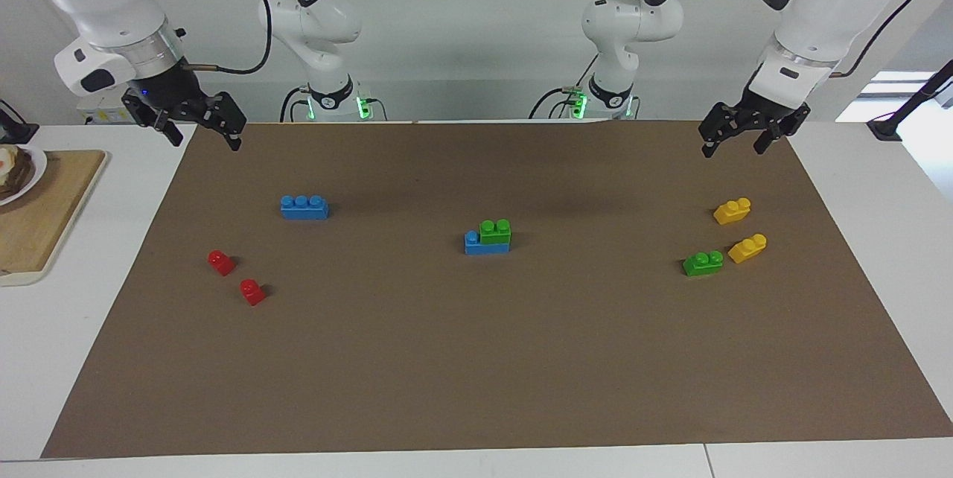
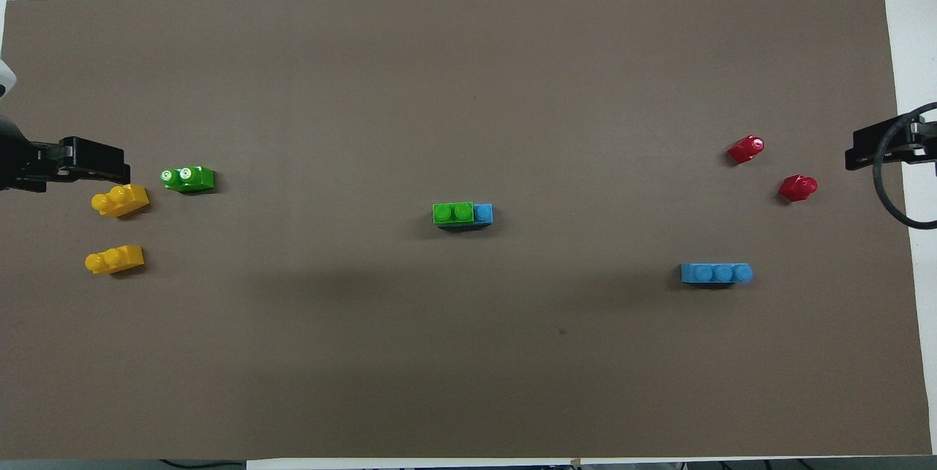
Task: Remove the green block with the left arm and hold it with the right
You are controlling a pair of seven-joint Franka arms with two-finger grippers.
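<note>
Nearest the robots, your left end effector [image 1: 732, 141] and right end effector [image 1: 199, 130] both hang spread and empty over the mat's corners [image 1: 476, 389]. Farther out at mid-table, the green block [image 1: 495, 231] sits stacked on a blue brick [image 1: 473, 243]. Nothing is done yet: you have still to hold the base and pull.

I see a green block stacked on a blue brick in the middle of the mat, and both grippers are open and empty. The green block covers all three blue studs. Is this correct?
Not quite. The green block covers only two studs of the blue brick; one blue stud shows at the right arm's end, as the overhead view shows. The left gripper and right gripper are open and empty.
</note>
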